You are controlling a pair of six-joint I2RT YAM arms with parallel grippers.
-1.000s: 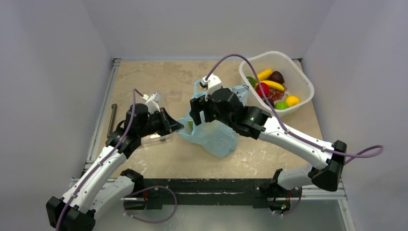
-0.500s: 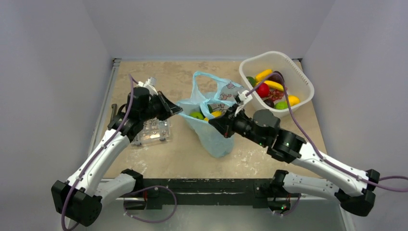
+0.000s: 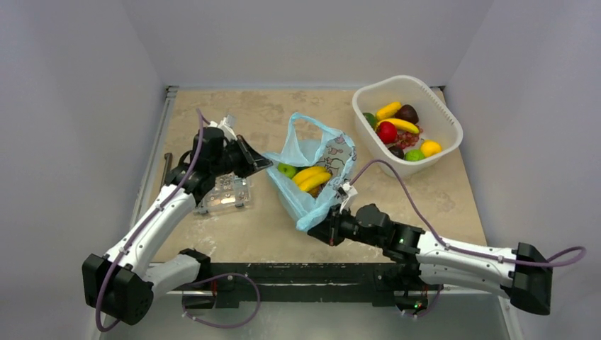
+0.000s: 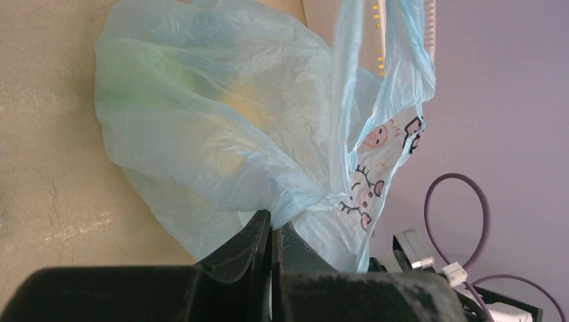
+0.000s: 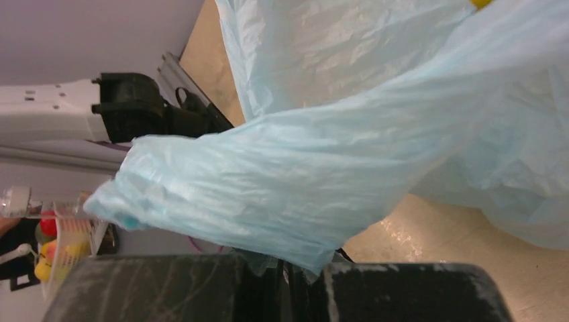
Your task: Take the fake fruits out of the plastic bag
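- Beige tabletop [image 3: 255, 227] is seen under the plastic bag [image 3: 303, 150].
- Fake fruits [image 3: 310, 177] are seen inside it.
- The bag's left rim is pinched by the left gripper [image 3: 262, 163].
- Its near rim is pinched by the right gripper [image 3: 320, 228].

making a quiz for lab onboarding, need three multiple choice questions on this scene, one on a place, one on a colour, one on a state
1. Where does the basket stand?
A. far right
B. near left
C. centre

2. What colour is the apple in the bag?
A. red
B. green
C. purple

3. What is the right gripper doing?
A. open over the basket
B. shut on the bag
C. shut on nothing

Answers: 1 A, it sits by the far right corner; 2 B, a green apple shows at the bag's mouth; 3 B, it pinches the bag's near rim.
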